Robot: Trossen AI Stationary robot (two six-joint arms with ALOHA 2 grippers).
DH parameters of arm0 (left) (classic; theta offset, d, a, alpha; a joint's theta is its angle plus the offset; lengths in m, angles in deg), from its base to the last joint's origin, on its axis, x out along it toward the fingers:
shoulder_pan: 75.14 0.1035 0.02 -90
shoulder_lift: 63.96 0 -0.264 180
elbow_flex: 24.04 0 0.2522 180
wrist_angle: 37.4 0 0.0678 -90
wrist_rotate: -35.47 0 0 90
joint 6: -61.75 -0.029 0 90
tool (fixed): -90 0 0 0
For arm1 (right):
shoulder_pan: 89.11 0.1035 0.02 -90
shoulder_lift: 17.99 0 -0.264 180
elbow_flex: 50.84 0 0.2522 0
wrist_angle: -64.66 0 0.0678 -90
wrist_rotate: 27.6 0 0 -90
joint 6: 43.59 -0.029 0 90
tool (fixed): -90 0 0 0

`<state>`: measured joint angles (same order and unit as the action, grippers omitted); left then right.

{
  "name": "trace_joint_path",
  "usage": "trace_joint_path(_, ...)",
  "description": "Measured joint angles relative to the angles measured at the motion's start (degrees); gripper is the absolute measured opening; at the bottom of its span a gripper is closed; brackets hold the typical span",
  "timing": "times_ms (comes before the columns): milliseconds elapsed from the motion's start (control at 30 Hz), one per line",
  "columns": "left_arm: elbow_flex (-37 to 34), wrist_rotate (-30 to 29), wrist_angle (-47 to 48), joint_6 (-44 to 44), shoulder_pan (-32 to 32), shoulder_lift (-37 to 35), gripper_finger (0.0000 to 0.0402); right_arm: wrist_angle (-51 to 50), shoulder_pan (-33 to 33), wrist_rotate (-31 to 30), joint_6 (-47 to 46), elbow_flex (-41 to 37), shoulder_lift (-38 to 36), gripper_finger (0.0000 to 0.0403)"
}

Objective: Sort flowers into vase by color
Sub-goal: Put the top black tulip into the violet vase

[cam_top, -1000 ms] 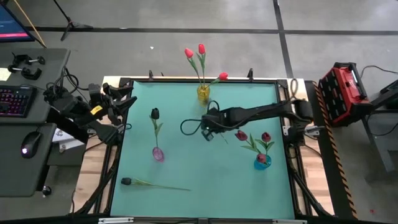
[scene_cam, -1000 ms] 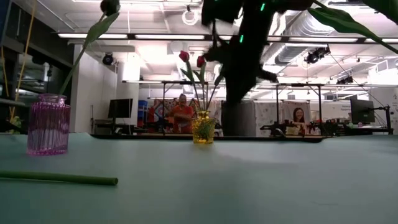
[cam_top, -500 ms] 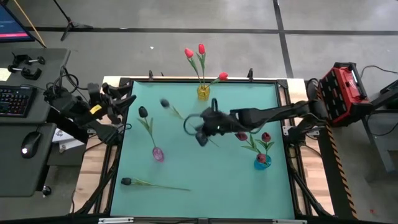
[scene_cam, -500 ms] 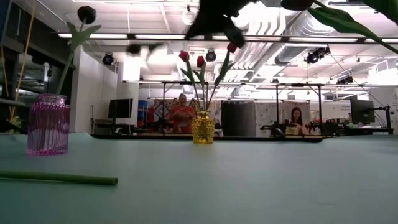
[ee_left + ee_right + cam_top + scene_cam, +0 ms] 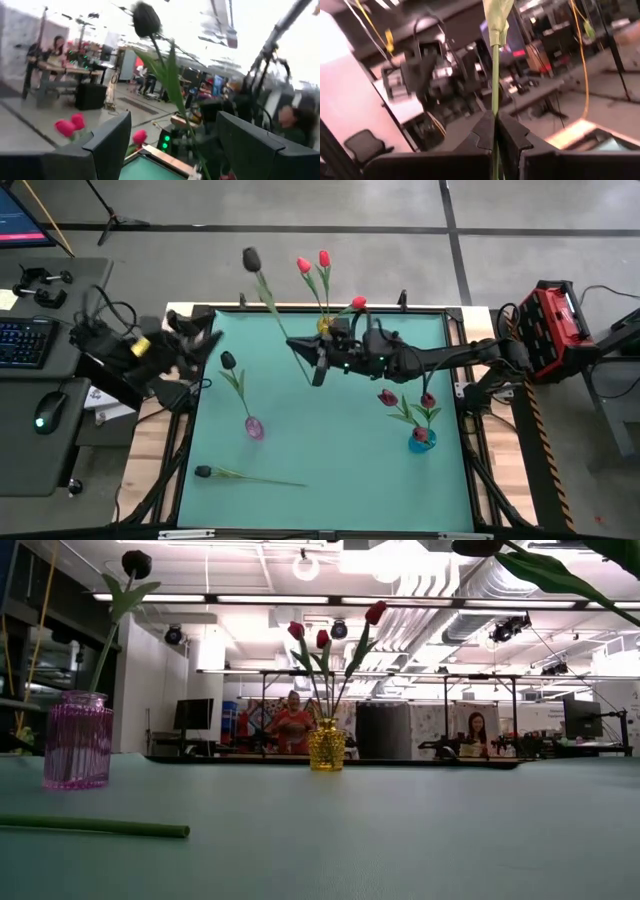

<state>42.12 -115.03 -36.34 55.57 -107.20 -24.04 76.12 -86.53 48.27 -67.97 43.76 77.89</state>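
An open-plan lab: exposed ceiling ducts (image 5: 480, 585), strip lights, monitors (image 5: 192, 713), and people (image 5: 293, 723) at workbenches.

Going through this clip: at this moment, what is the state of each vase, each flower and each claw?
Right claw: shut on the dark tulip's stem, raised above the table.
Dark tulip: held, head tilted past the table's far edge.
Left claw: open, empty, at the table's left edge.
Yellow vase: upright, holding three red tulips.
Pink vase: upright, holding one dark flower.
Blue vase: upright, holding crimson tulips.
Loose tulip: lying flat on the table.
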Motion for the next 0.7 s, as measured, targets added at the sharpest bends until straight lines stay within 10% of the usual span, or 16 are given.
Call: trace_joint_path(700,-0.02,28.42,-16.32,13.77,15.69,17.49,0.0280,6.83,5.32,3.43,5.40,0.02,0.01,0.0000)
